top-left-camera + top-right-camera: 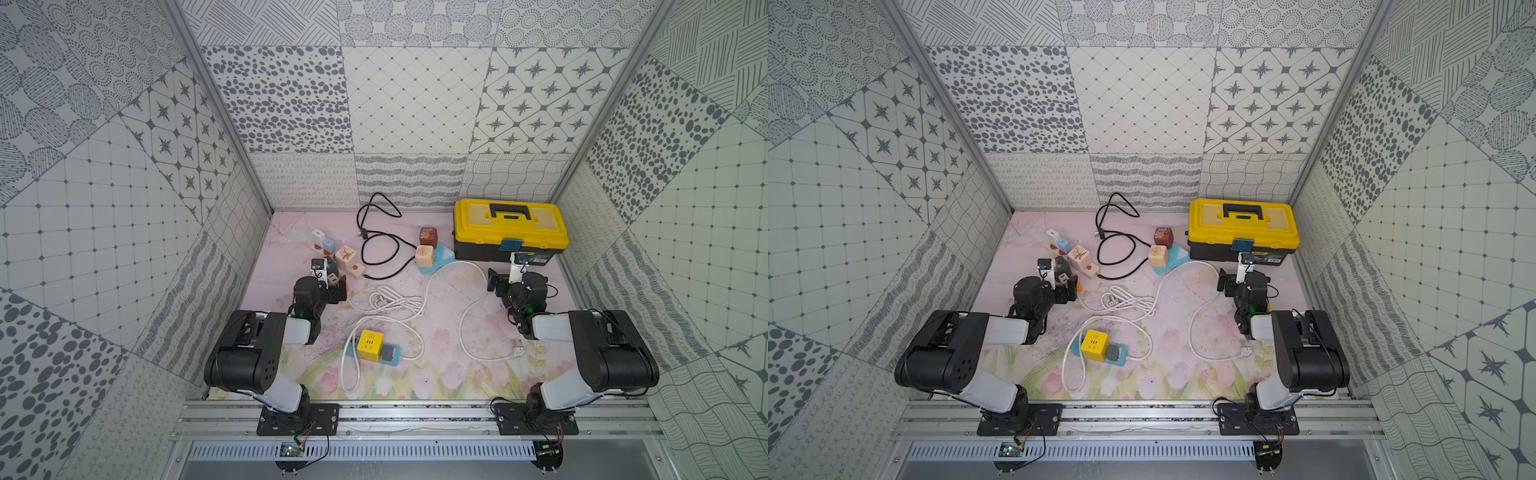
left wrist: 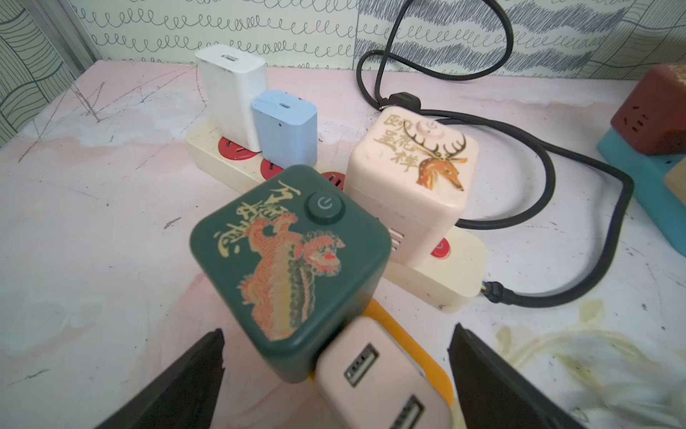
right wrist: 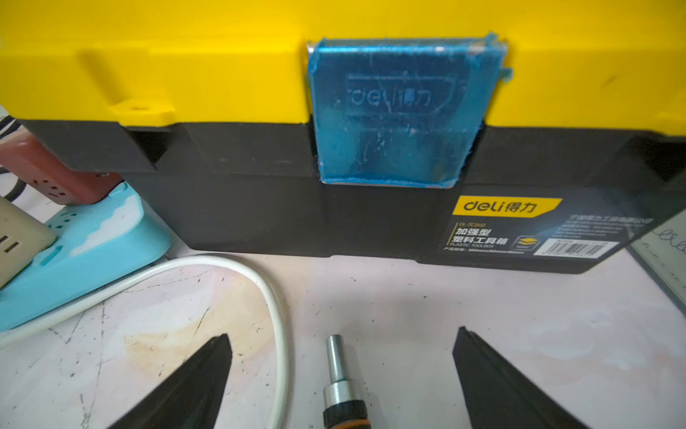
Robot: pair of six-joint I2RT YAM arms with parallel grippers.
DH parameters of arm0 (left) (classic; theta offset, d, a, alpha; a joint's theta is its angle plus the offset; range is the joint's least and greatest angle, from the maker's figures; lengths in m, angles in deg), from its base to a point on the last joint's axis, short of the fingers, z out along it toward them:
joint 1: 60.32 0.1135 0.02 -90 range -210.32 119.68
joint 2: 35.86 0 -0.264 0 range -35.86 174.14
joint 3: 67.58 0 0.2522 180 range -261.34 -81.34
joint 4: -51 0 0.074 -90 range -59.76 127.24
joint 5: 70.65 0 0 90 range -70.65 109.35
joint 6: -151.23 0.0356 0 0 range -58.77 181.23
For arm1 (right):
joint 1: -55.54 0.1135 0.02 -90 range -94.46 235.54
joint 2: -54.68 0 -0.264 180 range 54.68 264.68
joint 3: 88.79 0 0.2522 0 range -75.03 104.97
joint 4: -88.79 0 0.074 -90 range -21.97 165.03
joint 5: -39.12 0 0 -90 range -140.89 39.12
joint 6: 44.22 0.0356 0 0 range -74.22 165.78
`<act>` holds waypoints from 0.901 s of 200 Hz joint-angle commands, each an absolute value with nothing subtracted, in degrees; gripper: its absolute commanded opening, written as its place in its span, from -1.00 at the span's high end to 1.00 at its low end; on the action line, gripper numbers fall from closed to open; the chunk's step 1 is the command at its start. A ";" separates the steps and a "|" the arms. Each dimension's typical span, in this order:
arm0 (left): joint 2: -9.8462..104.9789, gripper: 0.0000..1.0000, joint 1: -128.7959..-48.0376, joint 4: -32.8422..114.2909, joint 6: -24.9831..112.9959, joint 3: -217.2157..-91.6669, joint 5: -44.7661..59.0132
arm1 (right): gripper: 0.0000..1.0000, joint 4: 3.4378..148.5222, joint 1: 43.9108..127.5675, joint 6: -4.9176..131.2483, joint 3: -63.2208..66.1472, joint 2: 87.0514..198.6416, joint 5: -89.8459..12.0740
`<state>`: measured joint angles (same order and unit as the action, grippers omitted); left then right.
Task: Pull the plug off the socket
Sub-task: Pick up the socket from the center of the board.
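Left pincer [image 2: 337, 331] spread astride pink USB plug [image 2: 371, 379]: pinch its sides squarely, pull straight off yellow socket [image 2: 404, 330], clear of green cube [image 2: 289, 260]; right pincer [image 3: 342, 332] spread.

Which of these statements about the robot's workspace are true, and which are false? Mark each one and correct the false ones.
1. The toolbox has a yellow lid. True.
2. The left gripper is shut on the green cube. False: its jaws stand open and hold nothing.
3. A white charger and a blue charger stand side by side on the cream power strip. True.
4. The yellow cube socket sits on the toolbox. False: it sits on a blue strip, well away from the toolbox.
5. The right gripper is open. True.
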<state>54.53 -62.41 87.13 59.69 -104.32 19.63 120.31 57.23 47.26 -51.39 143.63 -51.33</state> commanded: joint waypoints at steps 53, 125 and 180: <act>54.80 -0.97 -62.07 87.00 59.18 -104.89 19.45 | -0.98 122.51 57.56 46.92 -51.12 143.80 -51.39; 54.76 -0.98 -62.07 87.02 59.24 -104.85 19.50 | -0.98 122.49 57.52 46.91 -51.12 143.81 -51.38; 54.31 -0.98 -62.07 86.06 58.12 -105.25 22.34 | -0.98 118.58 57.57 47.65 -49.60 140.82 -52.60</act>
